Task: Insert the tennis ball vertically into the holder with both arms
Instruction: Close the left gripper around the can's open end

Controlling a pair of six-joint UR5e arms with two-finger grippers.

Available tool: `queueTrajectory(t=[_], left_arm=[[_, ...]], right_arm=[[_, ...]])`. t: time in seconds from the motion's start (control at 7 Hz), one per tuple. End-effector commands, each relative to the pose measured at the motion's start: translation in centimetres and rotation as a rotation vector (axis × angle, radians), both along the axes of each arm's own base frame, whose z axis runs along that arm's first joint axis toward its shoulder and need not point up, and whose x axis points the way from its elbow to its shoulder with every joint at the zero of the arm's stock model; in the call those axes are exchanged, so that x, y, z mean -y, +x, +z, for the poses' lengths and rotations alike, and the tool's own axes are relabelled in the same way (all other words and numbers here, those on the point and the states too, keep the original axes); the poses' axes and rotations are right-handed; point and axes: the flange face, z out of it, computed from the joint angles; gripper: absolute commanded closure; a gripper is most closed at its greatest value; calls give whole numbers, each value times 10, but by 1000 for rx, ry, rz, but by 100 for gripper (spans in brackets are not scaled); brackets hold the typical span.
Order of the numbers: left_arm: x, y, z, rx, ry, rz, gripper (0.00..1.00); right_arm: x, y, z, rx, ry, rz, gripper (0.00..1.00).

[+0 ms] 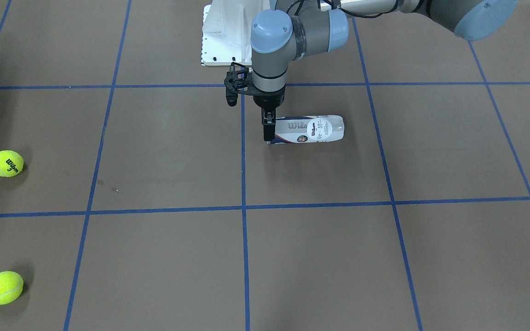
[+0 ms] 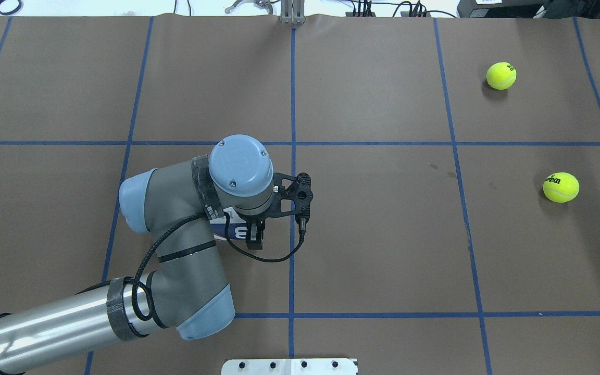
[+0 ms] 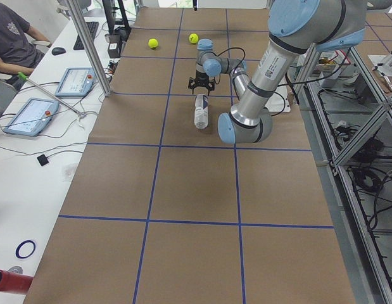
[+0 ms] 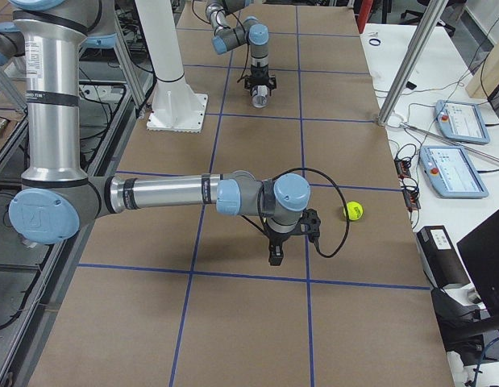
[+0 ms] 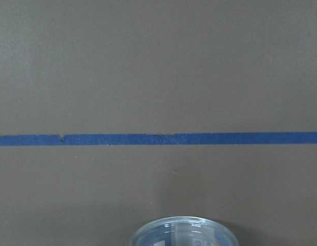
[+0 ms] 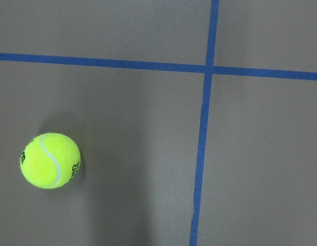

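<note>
The holder (image 1: 311,129), a clear can with a navy-and-white Wilson label, lies on its side near the table's middle. My left gripper (image 1: 268,134) points straight down over its open end, one finger on each side of the can. I cannot tell whether the fingers press on it. In the overhead view the wrist hides most of the holder (image 2: 227,229) under the left gripper (image 2: 254,235). Two yellow tennis balls (image 2: 501,75) (image 2: 560,187) lie far off on the robot's right. My right gripper (image 4: 275,251) hangs high near one ball (image 4: 354,210), and I cannot tell whether it is open or shut.
The white pedestal base (image 1: 223,43) stands at the robot's edge, just behind the holder. Blue tape lines (image 2: 293,104) divide the brown table into squares. Operators' tablets (image 3: 75,81) and posts sit beyond the table's far side.
</note>
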Motion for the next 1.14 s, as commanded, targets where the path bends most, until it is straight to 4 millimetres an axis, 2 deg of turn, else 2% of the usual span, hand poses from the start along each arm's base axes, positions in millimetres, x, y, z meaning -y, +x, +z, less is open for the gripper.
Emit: queueTrajectory(t=[0.0, 0.57, 1.0], left_arm=[[0, 7, 6, 12, 0, -1, 1], [0, 24, 24, -40, 17, 4, 1], [1, 23, 24, -40, 21, 7, 1]], right_arm=[[0, 0, 0, 1, 1, 0, 0], [0, 0, 0, 1, 2, 0, 0], [0, 0, -1, 2, 4, 0, 0]])
